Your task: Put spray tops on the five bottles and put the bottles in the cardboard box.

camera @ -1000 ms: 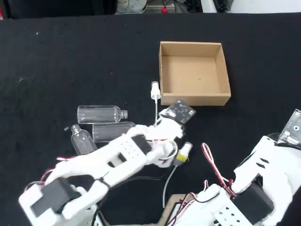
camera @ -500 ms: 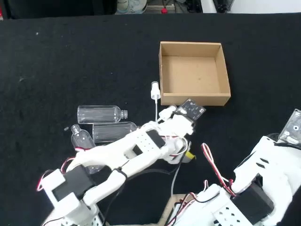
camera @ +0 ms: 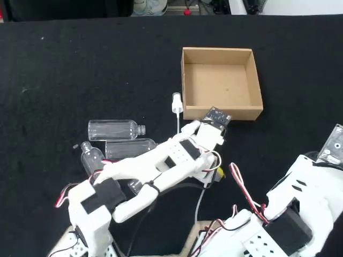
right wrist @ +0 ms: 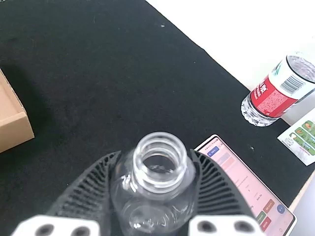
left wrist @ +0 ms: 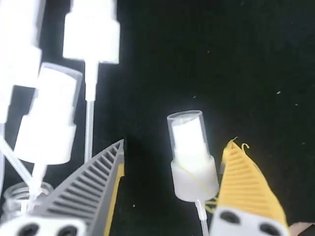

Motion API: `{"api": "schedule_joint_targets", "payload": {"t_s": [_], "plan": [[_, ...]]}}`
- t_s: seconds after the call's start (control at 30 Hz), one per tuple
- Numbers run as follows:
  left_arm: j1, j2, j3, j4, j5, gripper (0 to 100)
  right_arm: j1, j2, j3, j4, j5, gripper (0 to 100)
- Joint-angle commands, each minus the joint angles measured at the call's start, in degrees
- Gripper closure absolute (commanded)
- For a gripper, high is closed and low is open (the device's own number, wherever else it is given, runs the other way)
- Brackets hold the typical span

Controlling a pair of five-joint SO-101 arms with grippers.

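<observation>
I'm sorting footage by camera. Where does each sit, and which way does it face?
High view: fixed overhead, looking down on the cardboard box, left arm and right arm.
Left wrist view: on the left arm, facing the table past the open left claw, which straddles a spray top.
Right wrist view: on the right arm, looking along the right claw, shut on a bottle.
Shared: high and right wrist views both show the cardboard box.

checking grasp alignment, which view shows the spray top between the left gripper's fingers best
The left wrist view: the spray top sits unobstructed between the left gripper's open fingers, cap, collar and tube start all visible. In the high view the left arm covers most of it, with its thin tube trailing out underneath.
</observation>
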Motion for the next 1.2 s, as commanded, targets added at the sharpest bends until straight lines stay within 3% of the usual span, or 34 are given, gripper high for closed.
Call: {"api": "schedule_joint_targets", "payload": {"t_s": [0.0, 0.07, 0.27, 0.5, 0.63, 0.93, 1.07, 1.17], "plan": [[0.66, 1.93, -6.2, 5.19, 1.67, 70, 0.97, -0.04, -0.75, 0.18, 0.44, 91.3], [0.66, 2.46, -7.16, 6.86, 1.58, 71, 0.97, -0.04, -0.75, 0.18, 0.44, 91.3], [0.75, 2.55, -10.68, 12.04, 1.14, 91, 0.97, -0.04, -0.75, 0.18, 0.44, 91.3], [0.13, -2.11, -12.44, 18.81, -3.96, 90, 0.97, -0.04, -0.75, 0.18, 0.44, 91.3], [-1.89, -12.04, -10.33, 22.86, -9.41, 90, 0.62, -0.04, -0.75, 0.18, 0.35, 91.3], [-9.45, -40.18, 5.41, 23.38, -18.73, 90, 0.26, -0.04, -0.84, 0.18, 0.0, 91.3], [-17.63, -53.8, 10.51, 23.38, -20.84, 90, -5.01, -0.04, -0.84, 1.85, 0.0, 91.3], [-22.46, -62.86, 14.9, 22.95, -20.84, 90, -13.27, -0.04, -0.92, 3.69, -0.62, 91.3]]}}
